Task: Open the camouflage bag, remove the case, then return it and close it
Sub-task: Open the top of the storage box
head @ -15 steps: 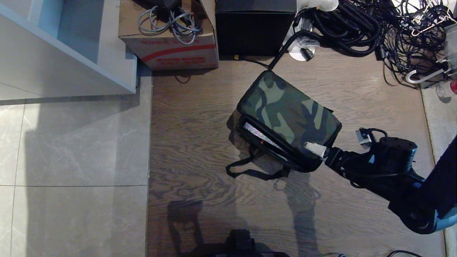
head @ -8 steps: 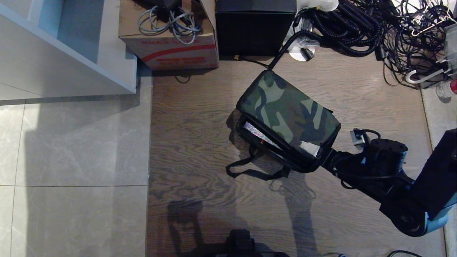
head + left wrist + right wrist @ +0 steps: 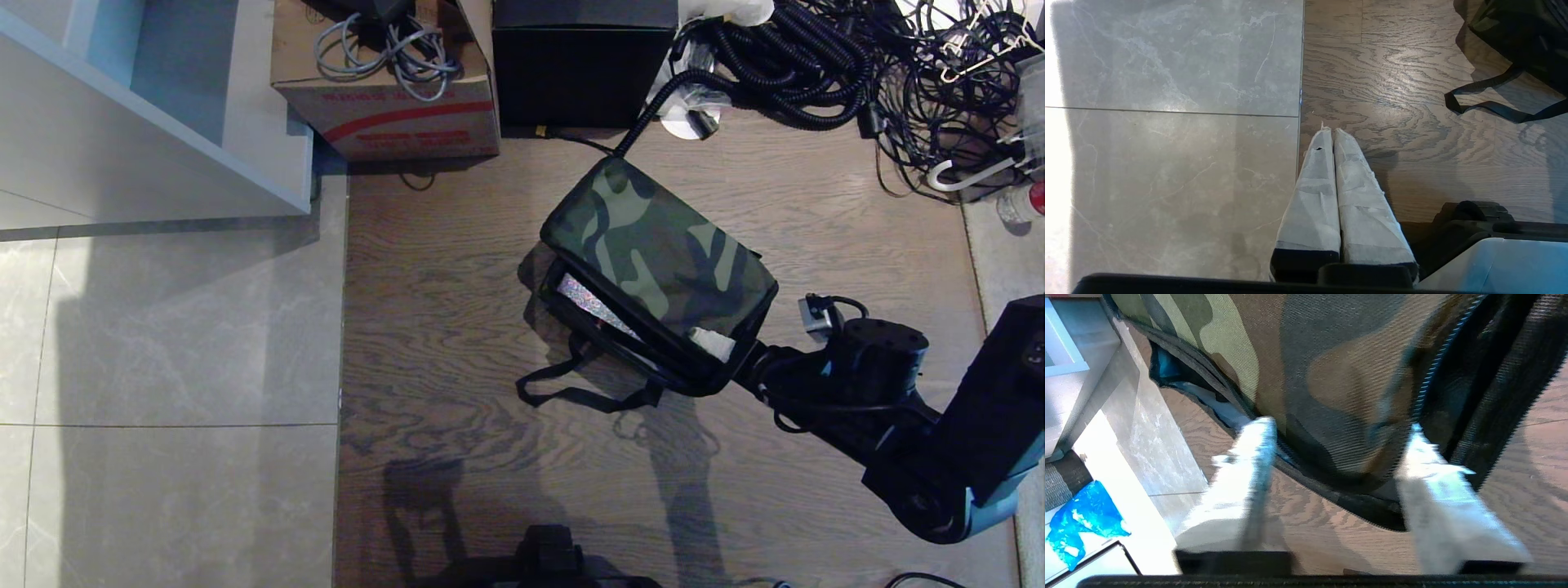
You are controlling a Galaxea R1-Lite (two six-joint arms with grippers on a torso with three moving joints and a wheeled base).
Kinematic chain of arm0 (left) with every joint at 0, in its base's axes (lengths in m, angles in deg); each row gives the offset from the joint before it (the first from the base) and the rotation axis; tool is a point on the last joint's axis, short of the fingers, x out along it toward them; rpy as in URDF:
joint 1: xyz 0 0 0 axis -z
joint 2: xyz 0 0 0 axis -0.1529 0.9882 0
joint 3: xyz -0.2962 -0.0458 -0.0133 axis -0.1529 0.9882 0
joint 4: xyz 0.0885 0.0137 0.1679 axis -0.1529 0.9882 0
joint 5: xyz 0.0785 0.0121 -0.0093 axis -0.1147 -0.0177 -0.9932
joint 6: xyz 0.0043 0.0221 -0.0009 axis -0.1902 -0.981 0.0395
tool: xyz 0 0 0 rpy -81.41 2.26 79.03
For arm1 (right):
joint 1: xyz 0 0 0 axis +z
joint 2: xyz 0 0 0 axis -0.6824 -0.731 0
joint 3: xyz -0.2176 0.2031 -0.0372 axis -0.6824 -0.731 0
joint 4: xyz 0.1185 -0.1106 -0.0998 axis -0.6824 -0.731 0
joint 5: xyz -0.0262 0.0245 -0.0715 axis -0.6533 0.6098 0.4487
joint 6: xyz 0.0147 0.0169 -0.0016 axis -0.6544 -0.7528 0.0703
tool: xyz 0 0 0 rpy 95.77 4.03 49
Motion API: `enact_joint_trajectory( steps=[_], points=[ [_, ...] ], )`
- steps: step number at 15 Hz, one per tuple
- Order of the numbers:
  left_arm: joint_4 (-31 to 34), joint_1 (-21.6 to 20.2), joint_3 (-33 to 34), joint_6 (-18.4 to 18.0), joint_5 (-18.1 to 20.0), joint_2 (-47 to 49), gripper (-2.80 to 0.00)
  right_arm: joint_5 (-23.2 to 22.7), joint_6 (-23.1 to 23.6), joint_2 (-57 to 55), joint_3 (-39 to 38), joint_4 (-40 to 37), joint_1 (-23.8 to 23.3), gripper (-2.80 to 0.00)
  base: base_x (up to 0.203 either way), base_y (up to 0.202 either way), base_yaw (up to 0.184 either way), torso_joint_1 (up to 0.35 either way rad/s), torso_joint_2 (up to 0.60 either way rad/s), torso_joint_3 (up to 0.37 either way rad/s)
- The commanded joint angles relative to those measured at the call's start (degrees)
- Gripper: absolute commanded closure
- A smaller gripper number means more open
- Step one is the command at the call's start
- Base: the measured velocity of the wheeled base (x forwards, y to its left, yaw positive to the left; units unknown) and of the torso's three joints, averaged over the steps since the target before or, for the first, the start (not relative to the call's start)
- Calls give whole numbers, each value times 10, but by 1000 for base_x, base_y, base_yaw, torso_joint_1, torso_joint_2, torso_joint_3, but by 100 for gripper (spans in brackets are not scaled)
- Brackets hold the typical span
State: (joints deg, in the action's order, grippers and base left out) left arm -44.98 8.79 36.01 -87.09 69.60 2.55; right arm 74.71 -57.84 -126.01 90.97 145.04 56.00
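Step in hand: opening the camouflage bag (image 3: 657, 265); by my reading the right tool (image 3: 1339, 457) is taking hold of the lid's near corner
Right tool: fingers apart, straddling the corner of the camouflage lid; one finger (image 3: 1249, 457) sits at the gap under the lid edge, the other (image 3: 1425, 457) by the zip line on the black side; whether they pinch the fabric yet I cannot tell
Right tool in the head view: its pale fingertip (image 3: 712, 343) shows at the bag's corner, the arm reaching in from the robot's right
Camouflage bag: on the wooden floor (image 3: 457, 327), directly ahead of the right tool and touching it; lid partly lifted along the long side, a slit open
Case: inside the bag, only a speckled strip (image 3: 592, 306) shows through the slit, beyond the right tool along the open edge
Strap: black strap (image 3: 571, 392) lies loose on the floor just beside the bag, on the side away from the right arm
Left tool: parked, its wrapped fingers pressed together (image 3: 1333, 143), holding nothing, above the seam between tile and wood, well apart from the bag
Next move, as I judge it: the right tool needs a firm pinch on the lid edge, then a lift and fold back away from the slit, so the case is bared enough to grasp
Risk: soft fabric may slip from the fingers, or the whole bag may drag across the floor
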Motion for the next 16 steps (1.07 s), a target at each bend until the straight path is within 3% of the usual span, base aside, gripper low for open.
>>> enact_joint_trajectory(
  steps=[1, 6, 16],
  points=[
    [0, 0, 0, 0, 0, 0, 0, -1, -2, -1, 0, 5, 1, 0, 0, 0, 0, 0, 0, 0],
    [0, 0, 0, 0, 0, 0, 0, -3, 1, 24, 26, 30, -3, 0, 0, 0, 0, 0, 0, 0],
    [0, 0, 0, 0, 0, 0, 0, -18, 30, 43, 186, 35, -100, 0, 0, 0, 0, 0, 0, 0]
  ],
)
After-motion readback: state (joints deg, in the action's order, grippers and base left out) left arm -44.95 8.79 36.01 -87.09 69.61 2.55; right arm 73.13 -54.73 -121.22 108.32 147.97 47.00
